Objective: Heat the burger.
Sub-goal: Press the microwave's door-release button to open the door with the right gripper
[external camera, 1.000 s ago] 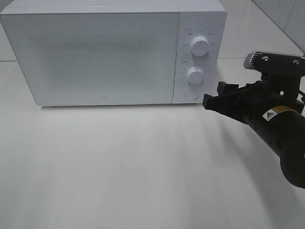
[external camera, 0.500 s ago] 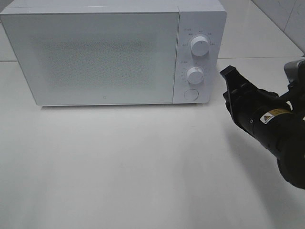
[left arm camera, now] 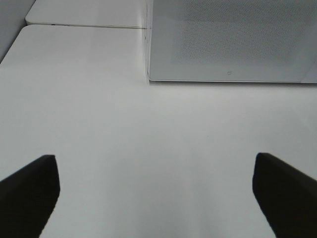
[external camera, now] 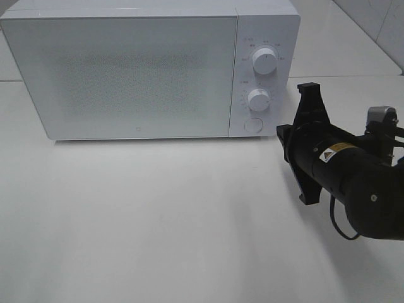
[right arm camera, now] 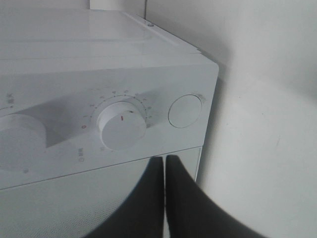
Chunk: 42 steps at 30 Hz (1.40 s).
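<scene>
The burger is out of view in every frame. The white microwave [external camera: 126, 69] stands at the back of the table with its door closed. My right gripper [external camera: 282, 134] is shut on nothing, its fingertips a short way right of the round door button [external camera: 253, 125]. In the right wrist view the shut right gripper [right arm camera: 165, 161] points at the control panel, below the lower knob [right arm camera: 122, 124] and the button [right arm camera: 185, 110]. My left gripper [left arm camera: 157, 193] is open over bare table, facing the microwave's [left arm camera: 233, 39] front left corner. The left arm does not show in the exterior view.
Two white knobs [external camera: 264, 60] [external camera: 259, 99] sit on the microwave's right panel above the button. The white tabletop [external camera: 158, 221] stretches in front of the microwave. The black right arm [external camera: 353, 183] fills the right edge of the exterior view.
My right gripper has gone from open to shut and its wrist has rolled while staying beside the control panel. The left gripper and the microwave have not moved.
</scene>
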Each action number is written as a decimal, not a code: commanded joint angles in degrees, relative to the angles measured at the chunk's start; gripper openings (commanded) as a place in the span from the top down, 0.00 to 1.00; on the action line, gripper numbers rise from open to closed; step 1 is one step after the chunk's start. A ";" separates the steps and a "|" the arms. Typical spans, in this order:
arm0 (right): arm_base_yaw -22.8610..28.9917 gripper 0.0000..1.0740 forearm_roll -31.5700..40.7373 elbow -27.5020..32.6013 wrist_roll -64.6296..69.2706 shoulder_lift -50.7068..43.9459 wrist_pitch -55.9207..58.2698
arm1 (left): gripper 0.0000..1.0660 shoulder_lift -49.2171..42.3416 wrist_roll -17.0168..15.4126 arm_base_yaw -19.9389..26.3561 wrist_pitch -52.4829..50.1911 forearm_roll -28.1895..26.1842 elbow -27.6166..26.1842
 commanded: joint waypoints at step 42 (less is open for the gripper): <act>-5.61 1.00 5.04 -24.58 -0.40 19.60 9.05 | 0.08 -0.29 -0.23 0.17 0.11 -0.52 0.11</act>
